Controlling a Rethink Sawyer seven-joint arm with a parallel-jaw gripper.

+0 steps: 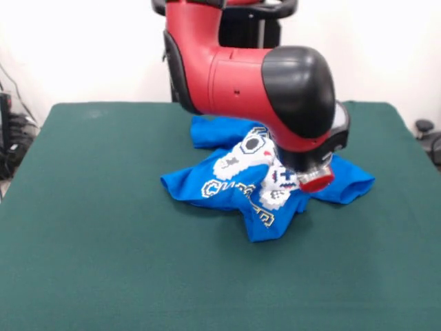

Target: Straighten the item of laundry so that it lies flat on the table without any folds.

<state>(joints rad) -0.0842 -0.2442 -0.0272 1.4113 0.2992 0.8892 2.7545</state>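
Jaws low over the crumpled blue T-shirt (238, 186), state cannot be told (hidden by the wrist).
Shirt bunched and folded mid green worktop (103, 241).

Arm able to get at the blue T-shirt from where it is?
Probably yes. The arm already hangs right over the crumpled blue T-shirt, its wrist end down at the cloth, with nothing else on the green table in the way.

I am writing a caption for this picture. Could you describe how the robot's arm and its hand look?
The arm is glossy red with a rounded black cap at the elbow joint. Its lower end is black and silver-grey, finishing in a small red tip. The fingers of the hand cannot be made out.
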